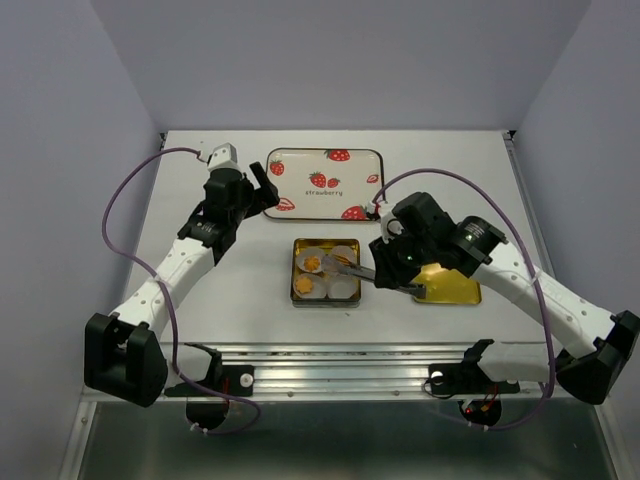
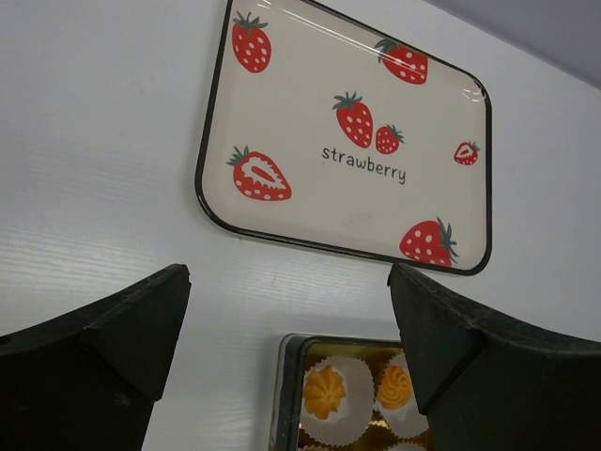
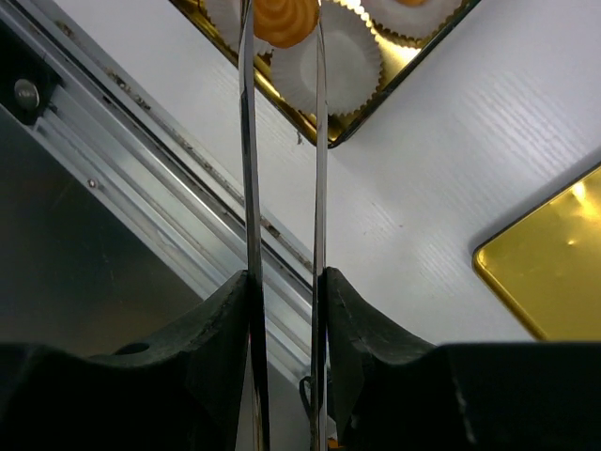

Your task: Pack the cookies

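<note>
A square gold tin with white paper cups sits mid-table. In the top view one cookie lies in the back left cup and another in the front left cup. My right gripper is shut on metal tongs that reach over the tin's right side. In the right wrist view the tongs pinch an orange cookie above a cup. My left gripper is open and empty beside the strawberry tray; its wrist view shows two cookies in the tin.
The white strawberry-print tray lies at the back, and also shows in the left wrist view. The gold tin lid lies to the right of the tin, under my right arm. The table's metal front rail runs along the near edge.
</note>
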